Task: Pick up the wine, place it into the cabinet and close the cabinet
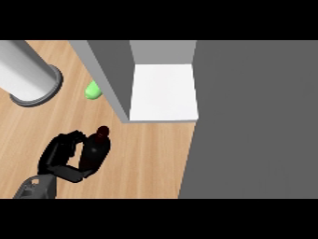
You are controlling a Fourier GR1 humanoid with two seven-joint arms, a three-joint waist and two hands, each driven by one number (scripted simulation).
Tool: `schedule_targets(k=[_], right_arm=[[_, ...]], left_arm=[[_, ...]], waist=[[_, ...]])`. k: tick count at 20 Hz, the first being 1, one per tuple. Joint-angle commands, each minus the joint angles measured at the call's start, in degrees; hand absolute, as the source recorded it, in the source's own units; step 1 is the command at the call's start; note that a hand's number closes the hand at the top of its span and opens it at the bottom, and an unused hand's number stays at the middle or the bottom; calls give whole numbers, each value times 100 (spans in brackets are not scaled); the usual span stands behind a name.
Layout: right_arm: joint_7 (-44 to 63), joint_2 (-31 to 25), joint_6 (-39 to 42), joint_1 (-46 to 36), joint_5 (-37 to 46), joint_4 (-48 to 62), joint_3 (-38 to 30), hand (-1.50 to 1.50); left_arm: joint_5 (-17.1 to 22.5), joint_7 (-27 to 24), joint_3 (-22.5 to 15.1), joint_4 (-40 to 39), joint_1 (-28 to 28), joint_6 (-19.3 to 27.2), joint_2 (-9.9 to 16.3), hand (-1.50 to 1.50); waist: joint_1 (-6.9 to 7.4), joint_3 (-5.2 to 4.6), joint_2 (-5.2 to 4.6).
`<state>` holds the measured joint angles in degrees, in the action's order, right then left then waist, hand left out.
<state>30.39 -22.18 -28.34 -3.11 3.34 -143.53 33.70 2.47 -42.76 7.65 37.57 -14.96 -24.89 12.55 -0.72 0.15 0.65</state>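
Note:
A dark wine bottle (98, 145) with a reddish cap stands upright on the wooden counter (148, 158), just in front of the cabinet's left corner. My left hand (57, 158) comes in from the lower left, and its fingers and thumb curl round the bottle's left side and body. The cabinet (112, 77) stands open, showing a white shelf (164, 92) with nothing on it. A broad dark grey panel (261, 121), apparently the open door, fills the right side of the view. My right hand does not show.
A grey cylinder (24, 74) on a round base stands at the upper left. A small green object (92, 90) lies by the cabinet's left wall, partly hidden behind it.

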Motion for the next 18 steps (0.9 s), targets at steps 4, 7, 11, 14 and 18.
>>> schedule_targets(k=[4, 7, 11, 14, 18], right_arm=[[355, -249, -65, 526, 259, -1280, -24, -150], [-170, -212, -24, 782, 358, -1033, 245, -150], [-75, -431, -78, 1028, 441, -1451, 319, -150], [-45, -419, -120, 917, 295, -1374, 233, -150], [-390, -456, -46, 1144, 305, -1233, 308, -150]], left_arm=[[248, 136, -211, 1264, 876, 417, -839, 150], [298, 368, -389, 1889, 1178, 284, -829, 150], [277, 501, -647, 2471, 1476, 575, -1039, 150], [416, 1284, -896, 3471, 1653, 684, -1242, 150], [402, 1428, -1223, 3917, 2078, 806, -1250, 150]], waist=[[50, -11, 3], [60, -9, -18], [6, -12, -10], [20, -10, 2], [25, -12, -29]])
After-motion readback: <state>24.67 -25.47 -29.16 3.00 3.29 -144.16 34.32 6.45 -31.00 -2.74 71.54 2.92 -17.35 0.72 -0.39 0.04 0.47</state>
